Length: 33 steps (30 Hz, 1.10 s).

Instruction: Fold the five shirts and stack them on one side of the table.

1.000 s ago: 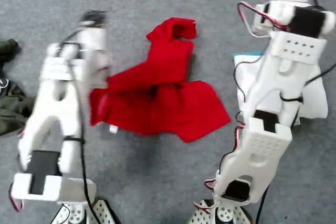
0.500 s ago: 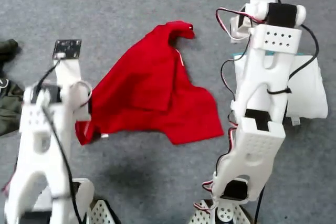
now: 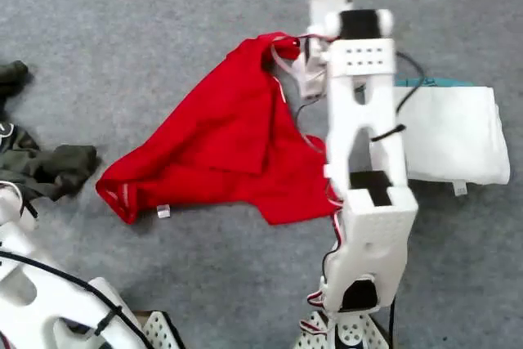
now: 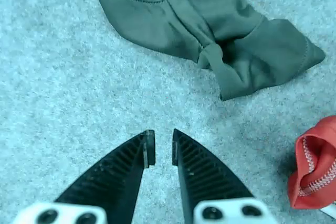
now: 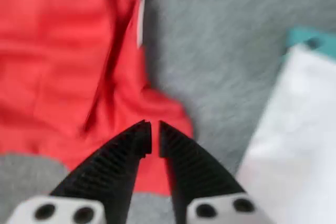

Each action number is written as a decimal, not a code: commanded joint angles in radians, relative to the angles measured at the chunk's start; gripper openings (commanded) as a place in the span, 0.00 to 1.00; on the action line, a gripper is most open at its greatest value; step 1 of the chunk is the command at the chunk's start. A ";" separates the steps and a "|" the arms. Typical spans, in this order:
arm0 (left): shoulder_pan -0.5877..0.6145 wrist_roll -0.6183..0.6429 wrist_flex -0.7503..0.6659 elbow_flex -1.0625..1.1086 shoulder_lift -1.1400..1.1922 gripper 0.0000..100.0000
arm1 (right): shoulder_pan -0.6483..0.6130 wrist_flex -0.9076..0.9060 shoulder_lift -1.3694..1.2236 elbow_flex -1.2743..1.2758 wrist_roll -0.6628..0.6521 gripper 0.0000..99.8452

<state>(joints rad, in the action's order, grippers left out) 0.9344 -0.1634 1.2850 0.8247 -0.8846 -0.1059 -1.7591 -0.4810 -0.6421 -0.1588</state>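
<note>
High view: red shirt (image 3: 221, 145) sits mid-table, flat but rumpled, with one layer folded over. Its long axis runs diagonally, with one end pointing to the near-left corner and the bunched end pointing far-right, by the right arm (image 3: 364, 145). Folded white shirt (image 3: 449, 132) on the right side, lying on a teal one (image 3: 425, 82). Dark green shirt (image 3: 45, 167) crumpled at the left edge. Left arm (image 3: 33, 300) at the near-left corner.

Left wrist view: left gripper (image 4: 161, 148) over bare grey table (image 4: 63, 87), jaws closed down to a thin slit, nothing held. Green shirt just ahead, red hem corner off to one side.

Right wrist view: right gripper (image 5: 155, 132) above the red shirt's edge, jaws almost touching, empty. White shirt beside it.
</note>
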 commanded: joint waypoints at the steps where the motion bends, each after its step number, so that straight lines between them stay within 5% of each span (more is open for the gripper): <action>1: -0.042 -0.006 -0.011 0.002 0.002 0.08 | -0.083 -0.006 0.064 0.153 -0.008 0.17; 7: -0.196 -0.006 -0.009 0.048 -0.008 0.08 | -0.163 0.061 0.048 0.363 -0.008 0.29; 14: -0.529 -0.012 -0.018 0.044 -0.009 0.08 | -0.158 0.147 0.004 0.354 -0.008 0.01; 16: -0.631 -0.008 -0.015 -0.002 -0.009 0.08 | -0.141 0.144 0.010 0.352 -0.008 0.04; 21: -0.895 -0.006 -0.021 -0.099 0.003 0.08 | -0.055 -0.003 0.058 0.225 -0.009 0.03; 26: -1.182 0.037 -0.192 -0.054 0.057 0.14 | 0.107 -0.005 0.193 0.076 -0.008 0.03; 30: -1.293 0.106 -0.382 -0.036 0.239 0.16 | 0.212 -0.005 0.289 0.012 -0.008 0.03; 33: -1.360 0.112 -0.397 -0.108 0.422 0.15 | 0.264 -0.005 0.317 0.013 -0.008 0.03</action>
<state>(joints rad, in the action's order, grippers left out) -0.3652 -0.0683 0.9291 0.7864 -0.6007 0.1074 -1.7576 -0.2279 -0.5884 -0.1619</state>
